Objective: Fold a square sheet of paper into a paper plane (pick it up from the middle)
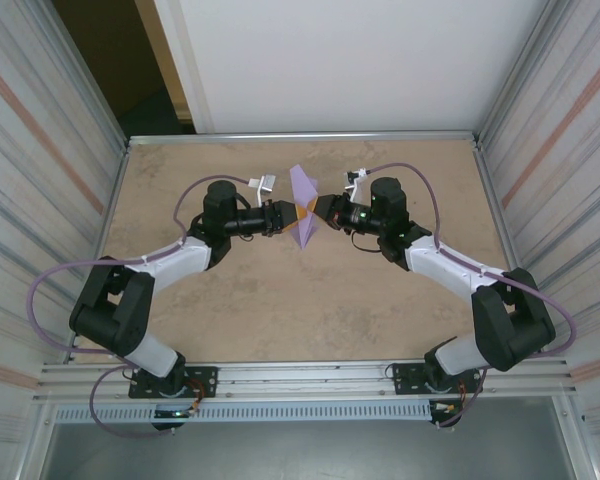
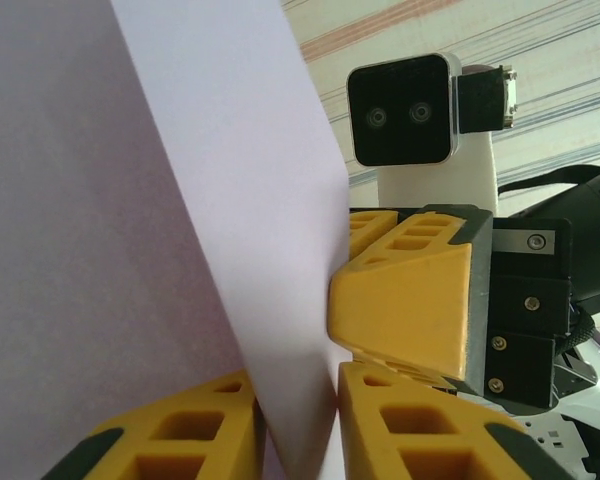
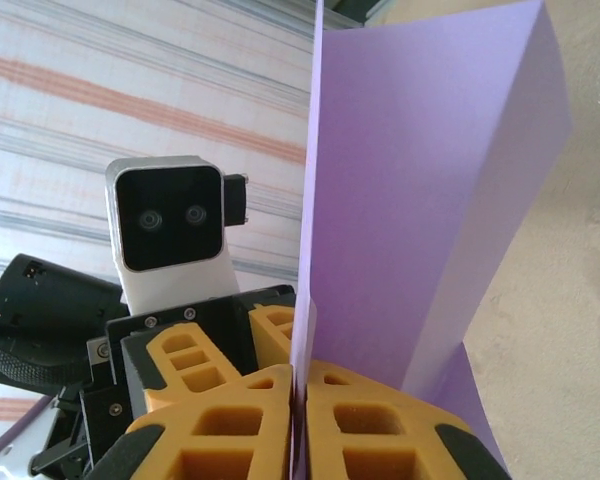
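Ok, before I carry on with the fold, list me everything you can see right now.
sheet of paper: one, lavender, partly folded, held between the grippers over the table's far middle
table: one, tan, under both arms
side walls: two, pale striped, left and right of table
back panel: one, white, behind the table
left gripper: one, yellow-and-black, fingers either side of the sheet
right gripper: one, yellow-and-black, shut on the sheet
arms: two, black and white, bolted at near edge

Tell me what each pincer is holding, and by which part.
The right pincer pinches the lavender paper at mid-length, on its edge. The left pincer straddles the same middle from the opposite side. It does not grip yet.
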You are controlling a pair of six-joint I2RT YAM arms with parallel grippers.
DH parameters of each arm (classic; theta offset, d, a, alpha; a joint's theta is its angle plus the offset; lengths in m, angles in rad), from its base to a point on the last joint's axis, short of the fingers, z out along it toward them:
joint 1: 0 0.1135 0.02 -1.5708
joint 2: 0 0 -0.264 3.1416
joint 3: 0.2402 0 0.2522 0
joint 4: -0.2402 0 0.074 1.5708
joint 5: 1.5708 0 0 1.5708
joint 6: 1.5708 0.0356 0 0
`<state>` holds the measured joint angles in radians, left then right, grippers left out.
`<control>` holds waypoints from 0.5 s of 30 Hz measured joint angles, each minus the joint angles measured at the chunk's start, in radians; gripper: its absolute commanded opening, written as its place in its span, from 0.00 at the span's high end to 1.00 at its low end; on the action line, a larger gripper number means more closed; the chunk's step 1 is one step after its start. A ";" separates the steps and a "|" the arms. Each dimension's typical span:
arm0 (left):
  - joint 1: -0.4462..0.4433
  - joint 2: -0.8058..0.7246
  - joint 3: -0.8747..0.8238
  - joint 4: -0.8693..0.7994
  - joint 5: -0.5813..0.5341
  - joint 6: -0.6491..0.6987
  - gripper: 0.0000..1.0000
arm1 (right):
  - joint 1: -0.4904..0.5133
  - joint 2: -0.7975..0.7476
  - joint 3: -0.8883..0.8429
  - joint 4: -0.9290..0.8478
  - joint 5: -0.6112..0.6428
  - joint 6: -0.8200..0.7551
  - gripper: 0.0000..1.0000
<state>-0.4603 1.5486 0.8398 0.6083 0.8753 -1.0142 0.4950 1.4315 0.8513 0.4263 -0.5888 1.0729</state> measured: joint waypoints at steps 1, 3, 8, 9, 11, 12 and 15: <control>0.000 0.000 0.001 0.000 0.000 0.000 0.81 | 0.000 0.000 0.000 0.000 0.000 0.000 0.82; 0.000 0.000 0.003 -0.001 0.000 0.000 0.84 | -0.002 -0.001 -0.001 -0.004 0.000 0.003 0.74; 0.000 0.000 0.008 -0.014 -0.002 0.012 0.90 | -0.023 -0.040 -0.006 -0.074 0.027 -0.016 0.60; 0.000 0.000 0.008 -0.020 -0.003 0.016 0.90 | -0.028 -0.055 -0.009 -0.095 0.037 -0.022 0.57; 0.000 0.000 0.009 -0.035 -0.004 0.026 0.92 | -0.042 -0.092 -0.015 -0.141 0.064 -0.042 0.54; 0.000 0.000 0.009 -0.040 -0.004 0.031 0.92 | -0.050 -0.113 -0.020 -0.164 0.077 -0.055 0.53; 0.001 0.000 0.011 -0.075 -0.005 0.054 0.93 | -0.072 -0.172 -0.032 -0.238 0.127 -0.089 0.51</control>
<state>-0.4591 1.5486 0.8513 0.5331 0.8700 -0.9600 0.4225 1.2598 0.8192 0.1883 -0.4614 0.9844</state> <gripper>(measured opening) 0.075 0.478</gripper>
